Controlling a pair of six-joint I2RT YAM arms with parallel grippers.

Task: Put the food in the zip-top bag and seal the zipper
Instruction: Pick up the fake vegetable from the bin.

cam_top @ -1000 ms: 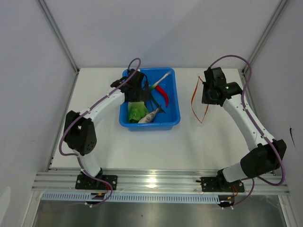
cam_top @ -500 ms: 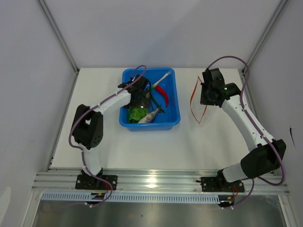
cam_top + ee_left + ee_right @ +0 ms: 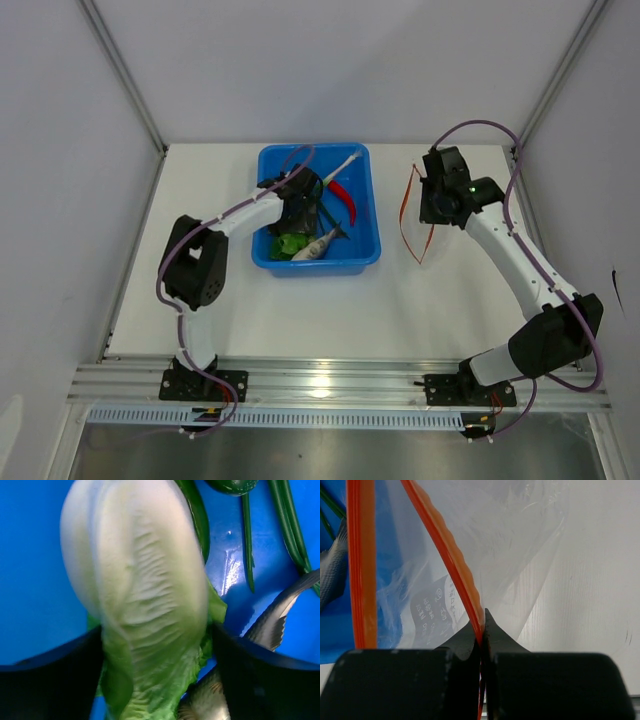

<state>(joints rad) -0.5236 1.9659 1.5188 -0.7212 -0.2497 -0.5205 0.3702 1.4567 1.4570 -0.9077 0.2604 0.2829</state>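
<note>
Top external: your left gripper (image 3: 291, 225) reaches into the blue bin (image 3: 315, 266), with the zip-top bag (image 3: 418, 215) well apart to its right. Left wrist: the jaws stand wide and the cabbage (image 3: 145, 595) lies lengthwise between them. Right wrist: the right gripper (image 3: 483, 622) pinches the zipper (image 3: 445, 545).

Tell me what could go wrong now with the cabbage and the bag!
1. The left gripper straddles the cabbage, and a toy fish lies right beside one finger. Closing might pinch the fish too, or slip off the leaves.
2. The right gripper pinches the zipper at just one spot, so the bag might swing or sag when the big cabbage pushes in.
</note>
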